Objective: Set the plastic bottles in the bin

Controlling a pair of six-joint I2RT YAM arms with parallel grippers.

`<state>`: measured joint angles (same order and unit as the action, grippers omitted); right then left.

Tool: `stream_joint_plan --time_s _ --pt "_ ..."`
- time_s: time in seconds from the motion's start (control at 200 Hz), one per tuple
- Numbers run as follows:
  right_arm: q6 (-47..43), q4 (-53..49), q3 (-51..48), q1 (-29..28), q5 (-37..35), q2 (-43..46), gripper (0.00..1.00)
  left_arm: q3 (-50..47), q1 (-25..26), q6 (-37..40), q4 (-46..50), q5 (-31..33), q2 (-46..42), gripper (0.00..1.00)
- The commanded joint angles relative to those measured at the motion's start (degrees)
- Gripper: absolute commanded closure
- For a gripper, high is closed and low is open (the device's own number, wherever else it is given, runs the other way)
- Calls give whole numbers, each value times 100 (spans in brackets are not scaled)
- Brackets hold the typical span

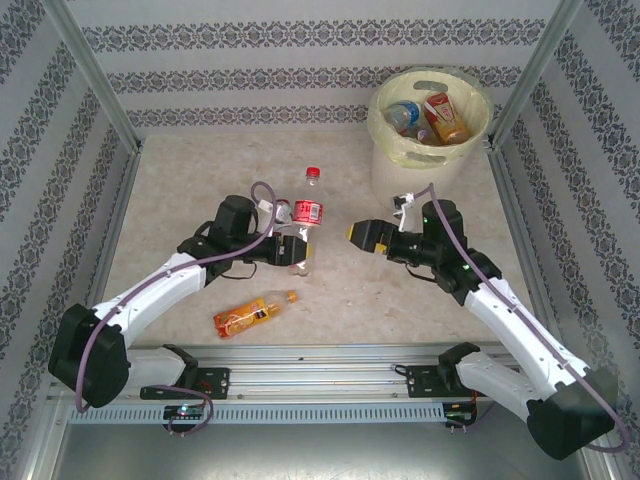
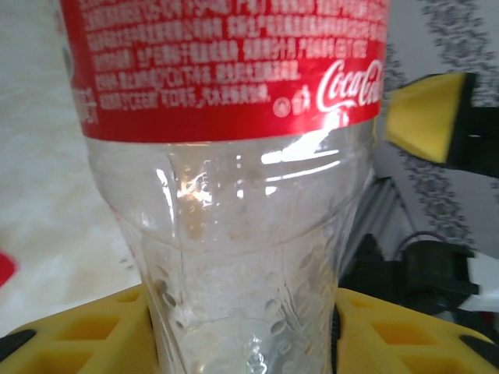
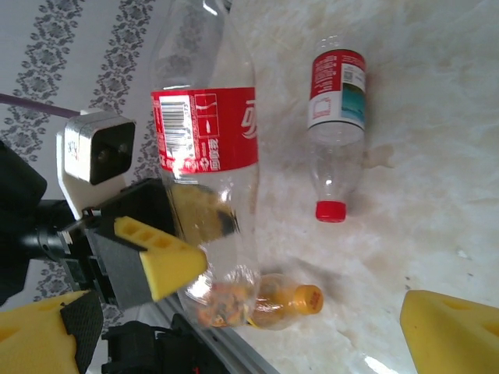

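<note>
The Coke bottle with the red label is over the middle of the table. The left gripper squeezes its thin clear part between yellow pads. The right gripper waits near it, wide open and holding nothing. A red-cap bottle and an orange bottle lie close by. The bin stands at the far right corner.

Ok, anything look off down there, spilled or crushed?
Nothing stands out. The left gripper holds the Coca-Cola bottle uncrushed; the red-capped bottle and orange-labelled bottle lie capped on the table, no obvious spill.
</note>
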<state>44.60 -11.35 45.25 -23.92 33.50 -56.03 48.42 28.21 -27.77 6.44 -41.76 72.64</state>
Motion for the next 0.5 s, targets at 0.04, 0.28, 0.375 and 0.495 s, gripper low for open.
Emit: stream_joint_plan --time_s 0.04,0.28,0.375,0.495 --pt "102 543 349 -262 -86 -253 2 -157 222 -550 -1376 -697 -96 47" --pt "180 814 525 -506 -202 -624 4 -172 483 -807 -1907 -778 28 47" --pt "195 867 594 -568 -221 -752 5 -105 682 -805 -1951 -736 132 46" --pt "175 864 685 -622 -292 -830 8 -50 858 -844 -2070 -671 271 46"
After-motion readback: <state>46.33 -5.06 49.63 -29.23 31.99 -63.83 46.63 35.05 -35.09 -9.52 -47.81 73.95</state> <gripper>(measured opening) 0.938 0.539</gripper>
